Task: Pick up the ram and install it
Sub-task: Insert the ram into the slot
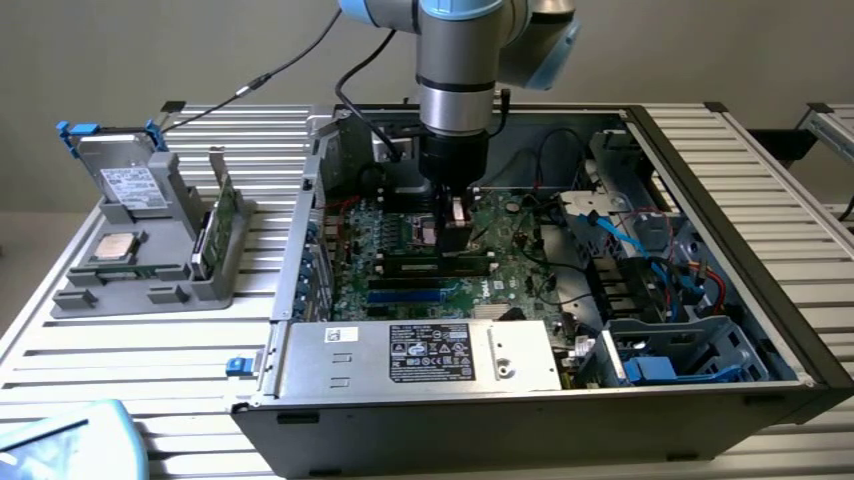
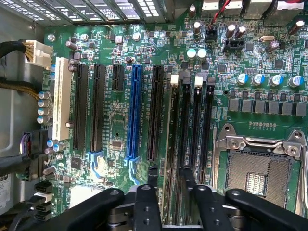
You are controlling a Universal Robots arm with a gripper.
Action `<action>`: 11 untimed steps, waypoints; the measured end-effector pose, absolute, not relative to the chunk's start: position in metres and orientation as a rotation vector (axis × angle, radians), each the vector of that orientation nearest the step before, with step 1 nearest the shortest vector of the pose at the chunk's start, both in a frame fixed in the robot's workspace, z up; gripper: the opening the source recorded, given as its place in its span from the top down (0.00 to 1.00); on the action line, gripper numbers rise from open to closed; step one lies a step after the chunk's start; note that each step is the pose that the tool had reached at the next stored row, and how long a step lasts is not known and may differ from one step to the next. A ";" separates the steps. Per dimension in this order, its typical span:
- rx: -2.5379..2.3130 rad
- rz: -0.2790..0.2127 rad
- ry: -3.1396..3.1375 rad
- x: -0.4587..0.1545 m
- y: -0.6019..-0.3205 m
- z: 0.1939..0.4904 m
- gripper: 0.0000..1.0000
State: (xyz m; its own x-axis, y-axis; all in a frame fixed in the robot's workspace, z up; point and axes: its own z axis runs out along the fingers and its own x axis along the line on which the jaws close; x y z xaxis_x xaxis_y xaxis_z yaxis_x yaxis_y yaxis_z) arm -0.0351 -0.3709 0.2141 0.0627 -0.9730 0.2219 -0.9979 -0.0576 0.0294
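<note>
Ram: long, thin green circuit-board stick (image 2: pixel 169 125), edge-on, upright in a black slot beside the silver CPU socket (image 2: pixel 260 163).
Gripper: black two-fingered gripper (image 2: pixel 169 175), fingers spread, straddling the ram without touching.

Slatted table (image 1: pixel 147 360) under computer case (image 1: pixel 534 400), grey holder (image 1: pixel 147 270)

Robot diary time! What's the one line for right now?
claw: open | over ram | ram: standing in slot beside CPU socket | place: motherboard inside PC case
</note>
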 end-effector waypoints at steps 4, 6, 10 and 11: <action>2.155 0.212 -2.028 -0.035 -0.371 0.214 0.49; 2.155 0.212 -2.028 -0.035 -0.371 0.217 0.49; 2.155 0.212 -2.028 -0.036 -0.371 0.230 0.42; 2.155 0.212 -2.028 -0.036 -0.371 0.231 0.42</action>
State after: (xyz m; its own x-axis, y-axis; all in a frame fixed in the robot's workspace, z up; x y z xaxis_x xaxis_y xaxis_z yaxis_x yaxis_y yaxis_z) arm -0.0358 -0.3710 0.2313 0.0627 -0.9730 0.2221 -0.9979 -0.0576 0.0295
